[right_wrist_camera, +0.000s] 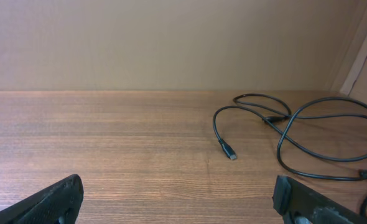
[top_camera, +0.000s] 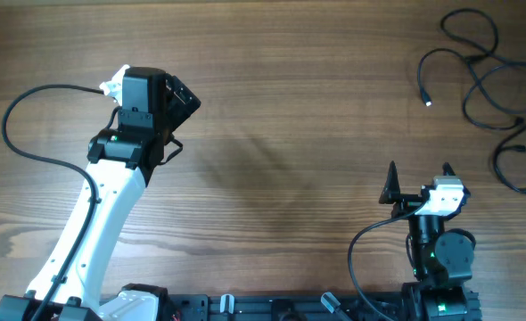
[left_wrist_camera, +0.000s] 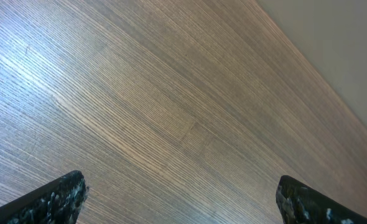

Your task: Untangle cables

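The wooden table (top_camera: 272, 134) is bare across most of its width, and the job looks hardly begun. The left arm (top_camera: 94, 214) reaches out over the left half of the table, well apart from anything it would need to handle. The right arm (top_camera: 437, 250) sits folded low at the near edge on the right. The cables (top_camera: 499, 89) lie in the far right corner as a loose heap of thin black loops. They cross over one another in several places, and the right wrist view shows the cords (right_wrist_camera: 295, 134) overlapping ahead and to the right of that arm. As I judge it, nothing has been pulled free or laid out on its own, so all of the separating is left to do. The left gripper (left_wrist_camera: 183, 199) is spread wide, with its two fingers (left_wrist_camera: 65, 196) at opposite edges of its view and only wood grain between them; it holds and touches nothing. The right gripper (top_camera: 419, 178) is likewise spread wide and empty, near the heap but short of it. One small plug end (right_wrist_camera: 231, 155) lies alone on the wood, the closest part of the cables to the right gripper.
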Tool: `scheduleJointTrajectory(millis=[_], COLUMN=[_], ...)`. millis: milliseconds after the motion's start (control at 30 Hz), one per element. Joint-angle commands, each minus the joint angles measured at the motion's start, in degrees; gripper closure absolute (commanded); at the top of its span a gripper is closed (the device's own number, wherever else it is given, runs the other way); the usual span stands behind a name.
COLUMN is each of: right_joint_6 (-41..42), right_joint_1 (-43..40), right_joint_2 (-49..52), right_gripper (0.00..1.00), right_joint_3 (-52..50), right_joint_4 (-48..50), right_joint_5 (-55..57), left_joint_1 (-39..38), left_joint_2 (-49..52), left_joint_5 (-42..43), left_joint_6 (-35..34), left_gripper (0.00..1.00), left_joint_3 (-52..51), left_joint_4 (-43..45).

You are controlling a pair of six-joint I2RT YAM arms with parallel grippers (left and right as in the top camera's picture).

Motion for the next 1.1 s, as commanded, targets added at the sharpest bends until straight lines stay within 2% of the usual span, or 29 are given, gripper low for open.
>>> scheduleJointTrajectory(millis=[0, 67, 733, 1067], right_joint_6=[-2.03, -2.21, -0.59, -0.59], right_joint_1=[0.24, 0.24, 0.24, 0.24], right_joint_2=[-1.84, -4.94, -4.83, -4.83], right_gripper=[0.00, 0.00, 0.00, 0.00], right_joint_3=[-0.04, -0.04, -0.04, -0.04], right_joint_4=[0.13, 0.17, 0.44, 0.44], right_joint_5=[-1.22, -1.20, -1.60, -1.57], left_joint_1=[0.35, 0.35, 0.35, 0.44], left_joint_2=[-0.61, -0.61, -0.61, -2.36], left_joint_5=[-0.94, -0.94, -0.94, -4.61], left_joint_6=[1.31, 1.31, 1.31, 1.36], left_gripper=[0.00, 0.00, 0.00, 0.00], left_joint_3=[0.20, 0.20, 0.20, 0.02], left_joint_4=[0.11, 0.11, 0.11, -4.55])
